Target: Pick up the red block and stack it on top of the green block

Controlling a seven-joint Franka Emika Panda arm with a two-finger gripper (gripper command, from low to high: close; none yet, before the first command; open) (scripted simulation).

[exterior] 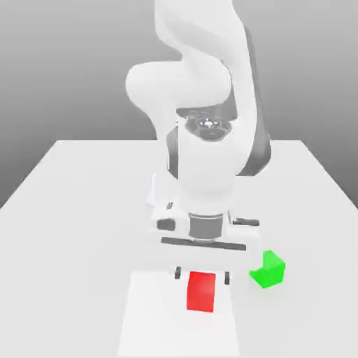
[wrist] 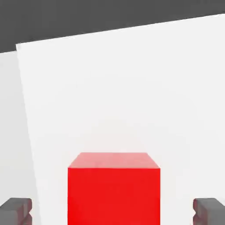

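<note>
The red block [exterior: 202, 291] rests on the white table [exterior: 70, 210], near its front edge in the exterior view. My gripper [exterior: 202, 275] hangs straight above it, open, with one dark fingertip [exterior: 178, 273] on each side of the block's top and clear gaps between. In the hand view the red block [wrist: 114, 189] sits centred between the two grey fingertips [wrist: 16, 210], neither touching it. The green block [exterior: 268, 270] lies on the table a short way to the exterior view's right of the red one, turned at an angle.
A paler rectangular patch [exterior: 179, 314] lies on the table under the red block. The white arm [exterior: 203, 140] rises over the middle of the table behind both blocks.
</note>
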